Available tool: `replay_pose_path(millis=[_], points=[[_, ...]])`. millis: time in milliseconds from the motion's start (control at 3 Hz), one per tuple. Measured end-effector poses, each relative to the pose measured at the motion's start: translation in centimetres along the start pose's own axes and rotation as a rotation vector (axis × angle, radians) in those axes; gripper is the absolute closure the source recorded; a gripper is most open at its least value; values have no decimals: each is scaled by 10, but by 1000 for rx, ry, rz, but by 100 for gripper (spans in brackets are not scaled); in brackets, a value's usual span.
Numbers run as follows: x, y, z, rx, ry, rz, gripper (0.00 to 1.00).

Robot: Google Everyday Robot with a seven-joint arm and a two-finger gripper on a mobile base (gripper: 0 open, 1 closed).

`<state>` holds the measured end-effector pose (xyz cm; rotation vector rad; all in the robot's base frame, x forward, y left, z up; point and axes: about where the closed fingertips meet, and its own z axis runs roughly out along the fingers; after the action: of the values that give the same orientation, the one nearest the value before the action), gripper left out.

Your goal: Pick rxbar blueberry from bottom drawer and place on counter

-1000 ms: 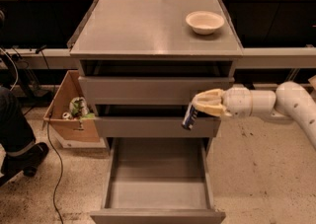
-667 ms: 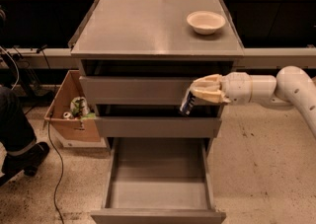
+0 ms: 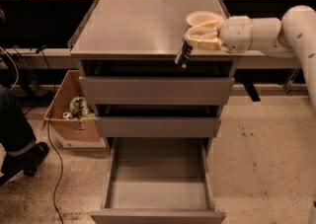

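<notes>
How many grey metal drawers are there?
3, stacked: top drawer, middle drawer, bottom drawer pulled out. The gripper holds the dark-wrapped rxbar blueberry at the grey counter's front edge.

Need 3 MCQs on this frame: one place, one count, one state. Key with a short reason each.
1. Where is the rxbar blueberry?
A) in the bottom drawer
B) in the pincer, at the counter's front edge
C) on the floor

2. How many drawers does the cabinet have?
A) two
B) three
C) four

3. The bottom drawer is:
A) open, nothing seen inside
B) shut
C) open and full

Key:
1 B, the pincer is shut on the bar by the counter's front rim.
2 B, three grey fronts are stacked.
3 A, it is pulled out and its bare inside shows.
</notes>
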<state>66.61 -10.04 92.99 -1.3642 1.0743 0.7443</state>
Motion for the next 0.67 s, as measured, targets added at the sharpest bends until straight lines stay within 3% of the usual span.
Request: replay_pose_path(millis=[333, 667], points=[[-24, -39, 21, 3, 6, -59, 100], [-25, -74, 59, 9, 13, -72, 100]])
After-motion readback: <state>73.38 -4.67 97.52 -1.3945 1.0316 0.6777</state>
